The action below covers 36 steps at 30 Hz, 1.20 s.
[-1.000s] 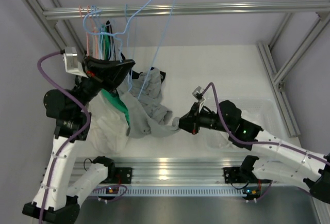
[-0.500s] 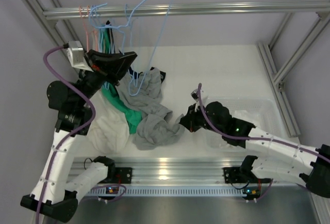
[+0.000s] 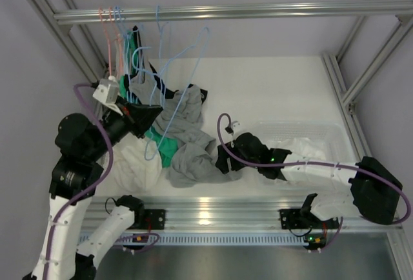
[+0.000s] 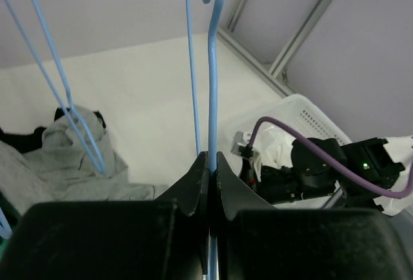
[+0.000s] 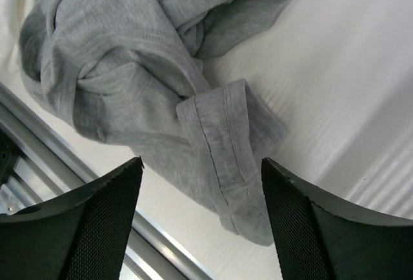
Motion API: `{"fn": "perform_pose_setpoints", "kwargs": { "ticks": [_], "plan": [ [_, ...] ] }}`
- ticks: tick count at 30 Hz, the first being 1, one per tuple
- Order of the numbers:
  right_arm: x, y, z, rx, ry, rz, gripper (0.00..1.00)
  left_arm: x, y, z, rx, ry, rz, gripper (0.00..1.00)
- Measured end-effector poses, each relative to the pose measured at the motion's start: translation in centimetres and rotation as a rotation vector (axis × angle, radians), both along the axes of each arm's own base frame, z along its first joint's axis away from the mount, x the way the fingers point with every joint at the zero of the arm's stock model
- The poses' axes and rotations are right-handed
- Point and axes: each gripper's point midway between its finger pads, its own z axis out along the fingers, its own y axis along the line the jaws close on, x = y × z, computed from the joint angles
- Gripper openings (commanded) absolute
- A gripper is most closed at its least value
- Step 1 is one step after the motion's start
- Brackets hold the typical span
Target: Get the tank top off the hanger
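Grey tank top (image 3: 192, 143) is heaped on the white table (image 3: 271, 93), at 9 o'clock of right gripper (image 3: 222, 159), jaws spread over it. Blue wire hanger (image 4: 211, 86) is pinched by left gripper (image 4: 209, 164). Fabric is judged light, limp; folded hem is favoured for grasping.

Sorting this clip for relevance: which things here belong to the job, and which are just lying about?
Job: hanger, clamped in the left gripper; gray tank top, under the open right gripper.
Lying about: green garment, white cloth, basket.
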Motion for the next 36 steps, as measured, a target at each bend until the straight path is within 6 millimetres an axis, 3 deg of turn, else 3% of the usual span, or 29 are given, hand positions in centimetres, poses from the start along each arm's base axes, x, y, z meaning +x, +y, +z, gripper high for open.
{"fn": "perform_pose_setpoints", "kwargs": {
  "ticks": [2,4,5,9,11,13,17,21,26,31,33,36],
  "plan": [
    [0.4,-0.1,0.2,0.000,-0.018,-0.020,0.83,1.1,0.1,-1.5,0.034,0.095,0.026,0.00],
    [0.8,-0.2,0.4,-0.001,-0.033,-0.033,0.84,1.9,0.2,-2.3,0.057,0.165,0.047,0.00],
    [0.9,-0.3,0.4,-0.004,-0.038,-0.039,0.93,2.3,0.3,-2.6,0.067,0.200,0.060,0.00],
    [1.3,-0.6,0.6,-0.013,-0.054,-0.061,0.94,3.5,0.6,-2.9,0.098,0.285,0.096,0.00],
    [1.5,-0.7,0.6,-0.016,-0.060,-0.070,0.95,4.4,0.3,-1.8,0.104,0.299,0.101,0.00],
    [1.6,-0.8,0.7,-0.017,-0.066,-0.077,0.95,5.6,-0.4,0.4,0.102,0.267,0.110,0.00],
    [1.7,-0.9,1.1,-0.010,-0.077,-0.085,0.95,7.9,-3.8,3.8,0.141,0.213,0.137,0.00],
    [1.8,-1.1,1.7,0.001,-0.090,-0.093,0.95,11.0,-6.5,3.4,0.203,0.232,0.224,0.00],
    [1.8,-1.3,2.8,0.023,-0.108,-0.098,0.95,14.3,-4.5,0.0,0.305,0.296,0.444,0.00],
    [1.9,-1.4,3.6,0.036,-0.125,-0.097,0.96,15.6,-2.7,0.3,0.331,0.287,0.569,0.00],
    [1.8,-1.4,3.6,0.036,-0.125,-0.096,0.96,16.9,-2.7,0.8,0.327,0.277,0.597,0.00],
    [1.8,-1.4,3.6,0.036,-0.126,-0.095,0.97,19.1,-2.2,-0.1,0.339,0.300,0.629,0.00]
  ]
}}
